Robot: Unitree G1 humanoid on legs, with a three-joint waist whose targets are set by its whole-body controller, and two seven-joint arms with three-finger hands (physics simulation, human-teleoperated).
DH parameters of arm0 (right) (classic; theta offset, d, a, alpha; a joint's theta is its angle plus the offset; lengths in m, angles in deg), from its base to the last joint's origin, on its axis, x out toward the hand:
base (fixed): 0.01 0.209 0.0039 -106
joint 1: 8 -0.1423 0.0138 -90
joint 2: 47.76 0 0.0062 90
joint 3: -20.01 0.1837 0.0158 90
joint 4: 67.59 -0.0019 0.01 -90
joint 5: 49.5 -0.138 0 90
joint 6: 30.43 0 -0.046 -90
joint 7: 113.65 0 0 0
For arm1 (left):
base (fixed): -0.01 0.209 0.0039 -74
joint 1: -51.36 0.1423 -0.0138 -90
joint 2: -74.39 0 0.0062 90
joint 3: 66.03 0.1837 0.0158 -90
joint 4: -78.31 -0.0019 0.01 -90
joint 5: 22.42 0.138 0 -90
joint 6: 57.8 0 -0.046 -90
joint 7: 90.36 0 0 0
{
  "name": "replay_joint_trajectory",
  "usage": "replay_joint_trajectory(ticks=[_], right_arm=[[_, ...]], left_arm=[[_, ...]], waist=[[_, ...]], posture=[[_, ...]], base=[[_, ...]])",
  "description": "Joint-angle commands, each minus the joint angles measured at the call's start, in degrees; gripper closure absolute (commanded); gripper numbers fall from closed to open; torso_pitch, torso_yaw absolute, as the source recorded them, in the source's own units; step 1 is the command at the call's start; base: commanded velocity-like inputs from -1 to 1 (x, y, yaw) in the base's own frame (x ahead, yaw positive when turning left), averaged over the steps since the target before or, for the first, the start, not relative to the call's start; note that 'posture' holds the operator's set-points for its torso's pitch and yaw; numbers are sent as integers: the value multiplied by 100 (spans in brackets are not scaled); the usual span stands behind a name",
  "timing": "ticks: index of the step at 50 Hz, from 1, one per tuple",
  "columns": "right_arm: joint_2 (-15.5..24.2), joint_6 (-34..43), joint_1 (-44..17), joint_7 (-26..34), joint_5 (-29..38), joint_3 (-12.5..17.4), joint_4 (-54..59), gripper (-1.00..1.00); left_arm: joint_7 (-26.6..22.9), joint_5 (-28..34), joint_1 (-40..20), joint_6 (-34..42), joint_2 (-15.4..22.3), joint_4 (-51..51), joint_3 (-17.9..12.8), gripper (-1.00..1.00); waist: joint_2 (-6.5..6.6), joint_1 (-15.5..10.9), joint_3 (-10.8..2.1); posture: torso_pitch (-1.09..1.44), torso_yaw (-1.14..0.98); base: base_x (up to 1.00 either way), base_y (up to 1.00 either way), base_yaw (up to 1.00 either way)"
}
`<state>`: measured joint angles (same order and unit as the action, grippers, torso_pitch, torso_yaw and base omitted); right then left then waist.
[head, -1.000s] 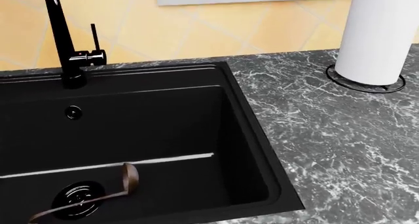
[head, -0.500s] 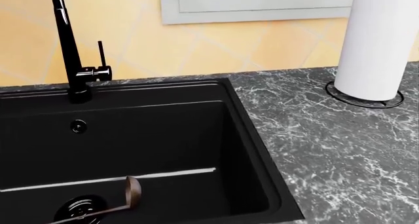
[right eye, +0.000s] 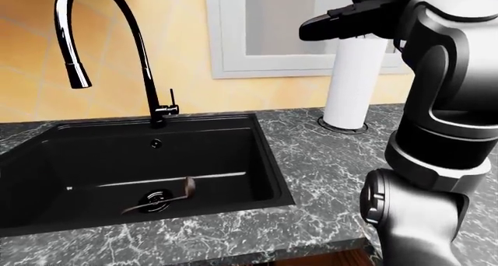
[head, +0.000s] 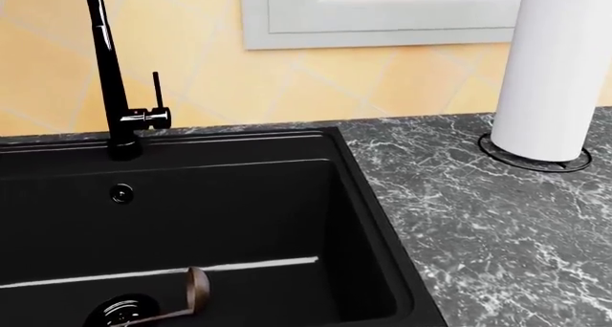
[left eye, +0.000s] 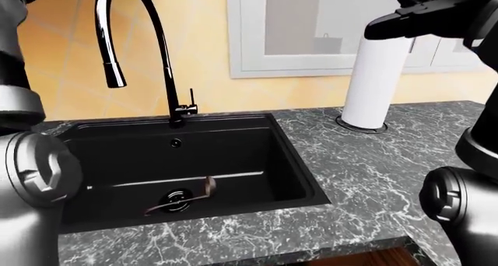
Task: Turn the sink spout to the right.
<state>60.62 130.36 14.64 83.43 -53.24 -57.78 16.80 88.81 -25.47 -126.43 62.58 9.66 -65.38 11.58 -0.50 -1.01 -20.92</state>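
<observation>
The glossy black gooseneck spout (left eye: pixel 132 21) arched left over the matte sink (left eye: pixel 292 155); the right hand (right eye: pixel 350 15) hung raised, grip unclear

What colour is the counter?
Dark grey marble with white veins, the counter shows best in the head view.

The glossy black-and-grey right arm rises along the right-eye view's right edge, its black three-finger right hand (right eye: pixel 342 22) extended leftward, fingers seemingly spread. The left arm's grey shoulder shows; its hand is mostly out of view.
</observation>
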Motion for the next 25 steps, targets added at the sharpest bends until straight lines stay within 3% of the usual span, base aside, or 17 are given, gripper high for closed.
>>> replay_joint_trajectory(ticks=[1,25], right_arm=[[54,-155,-180,-18,24,41,-45,-100],[115,-43,-63,-28,-38,145,-256,-100]], left_arm=[[18,-5,-233,-242,-60,8,31,-100],[145,466,-5,-940,-585,-841,165,-100]], waist=[[18,1,-9],[-13,44,-41]], posture=[[-65,0],[-65,0]], base=[[0,0,0],[0,0,0]])
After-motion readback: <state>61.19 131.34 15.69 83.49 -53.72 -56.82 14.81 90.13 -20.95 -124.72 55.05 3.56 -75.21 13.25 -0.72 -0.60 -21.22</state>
